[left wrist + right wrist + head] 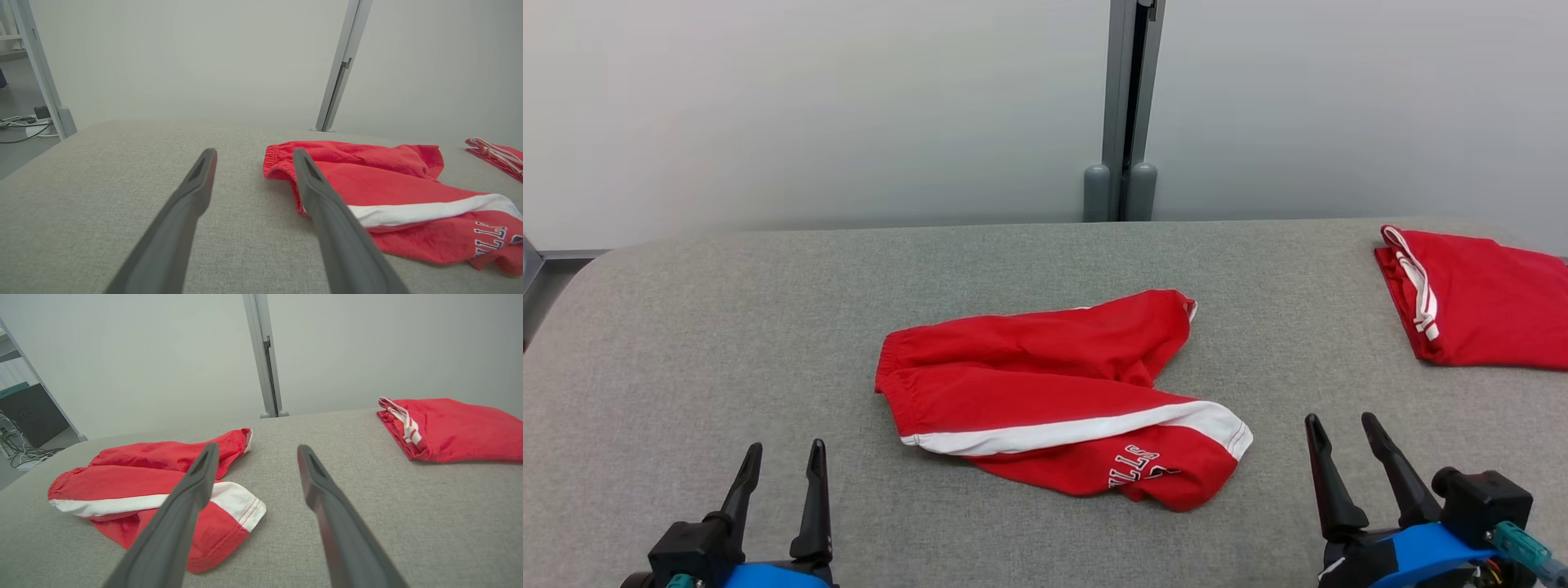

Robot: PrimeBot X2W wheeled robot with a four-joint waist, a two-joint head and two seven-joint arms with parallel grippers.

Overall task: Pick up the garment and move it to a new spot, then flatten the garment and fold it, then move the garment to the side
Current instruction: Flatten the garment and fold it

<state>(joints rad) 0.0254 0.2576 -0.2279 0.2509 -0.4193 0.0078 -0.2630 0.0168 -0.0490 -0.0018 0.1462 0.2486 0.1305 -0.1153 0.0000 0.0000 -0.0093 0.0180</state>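
Red shorts [1045, 384] lie crumpled in the middle of the table [727, 327], between the two claws and a bit farther out than both. Elastic waistband [892, 377] is at the robot's left end, leg ends to the right. One leg is folded over the other, a white stripe [1078, 429] runs across the front, and the lettering [1143, 467] is partly tucked under. A second garment [1486, 302], red and already folded, sits far right, well apart; I don't read it as the target.

Left claw [785, 447]: wide, empty, near the front edge, short of the waistband. Right claw [1339, 418]: wide too, empty, near the white-edged hem [1235, 433], not touching.

Handling, my guess: light, thin, soft cloth with no stiffness, so it will sag and drape once lifted. Not fragile. The fabric looks smooth and could slip between fingers, so pinch a doubled bit.

Best holds:
- Left claw: the gathered waistband, which is thick and ridged and should grip well.
- Right claw: the stitched hem corner.

The cloth lies flat on the padded top, so the fingers likely need to press in and scoop under an edge. Risk: catching one layer only, which leaves the overlap twisted when moved. Pick-up looks not yet begun.
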